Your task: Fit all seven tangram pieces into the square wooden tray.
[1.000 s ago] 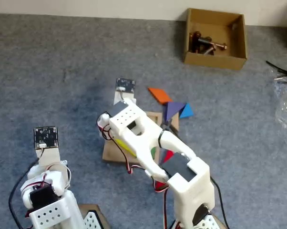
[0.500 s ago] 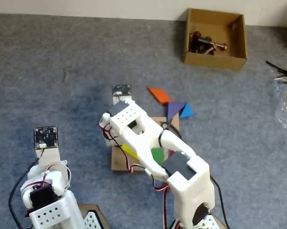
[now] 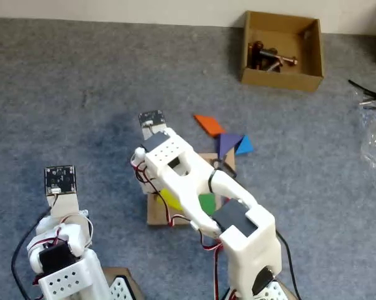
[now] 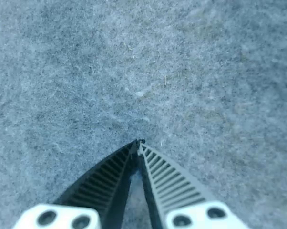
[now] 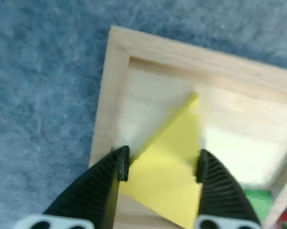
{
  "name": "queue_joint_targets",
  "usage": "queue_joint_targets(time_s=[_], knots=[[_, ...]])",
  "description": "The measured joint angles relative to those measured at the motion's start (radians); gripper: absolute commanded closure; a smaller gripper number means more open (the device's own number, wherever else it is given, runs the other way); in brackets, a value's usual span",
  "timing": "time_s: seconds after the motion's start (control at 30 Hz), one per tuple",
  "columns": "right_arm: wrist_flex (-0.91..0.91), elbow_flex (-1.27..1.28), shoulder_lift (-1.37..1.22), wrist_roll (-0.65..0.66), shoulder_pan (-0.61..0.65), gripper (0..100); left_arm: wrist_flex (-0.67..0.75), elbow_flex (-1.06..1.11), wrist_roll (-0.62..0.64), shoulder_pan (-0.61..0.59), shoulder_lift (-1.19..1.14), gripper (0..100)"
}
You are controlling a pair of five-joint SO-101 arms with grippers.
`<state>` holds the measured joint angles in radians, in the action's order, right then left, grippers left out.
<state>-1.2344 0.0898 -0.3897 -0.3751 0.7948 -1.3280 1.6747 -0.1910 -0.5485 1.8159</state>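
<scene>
Tangram pieces are all in the middle or to the right, so starting from the left: the left arm [image 3: 60, 250] sits near the front edge of the grey felt desk [image 3: 82, 81], well apart from everything. The left jaws are clenched tip to tip on nothing, just over bare felt. Mid-desk is the wooden tray [image 3: 155, 215] with the right arm [image 3: 194, 181] stretched over it. The right jaws are clamped on either side of the yellow triangle [image 5: 169, 157], which lies tilted inside the tray near one corner. A green piece [image 3: 207, 202] is just beside it. Past the tray's far corner, on the felt, are the orange piece [image 3: 208, 124], purple triangle [image 3: 227, 144] and blue triangle [image 3: 243, 145]. A cardboard box [image 3: 282, 80] sits far right at the back.
</scene>
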Motion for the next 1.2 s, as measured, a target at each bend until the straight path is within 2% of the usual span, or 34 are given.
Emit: queue_joint_targets(time_s=[0.43,0.6,0.8,1.0,1.2], knots=[[-0.012,0.000,0.003,0.014,-0.002,87.1,0.000,0.000,0.000,0.000,0.000,99],[-0.069,-0.015,0.002,0.098,0.000,86.6,0.000,0.000,0.000,0.000,0.000,99],[-0.161,-0.083,-0.005,0.164,0.003,79.0,0.000,0.000,0.000,0.000,0.000,99],[-0.184,-0.094,-0.005,0.233,0.005,78.9,0.000,0.000,0.000,0.000,0.000,99],[-0.222,-0.094,-0.005,0.242,0.005,78.7,0.000,0.000,0.000,0.000,0.000,99]])
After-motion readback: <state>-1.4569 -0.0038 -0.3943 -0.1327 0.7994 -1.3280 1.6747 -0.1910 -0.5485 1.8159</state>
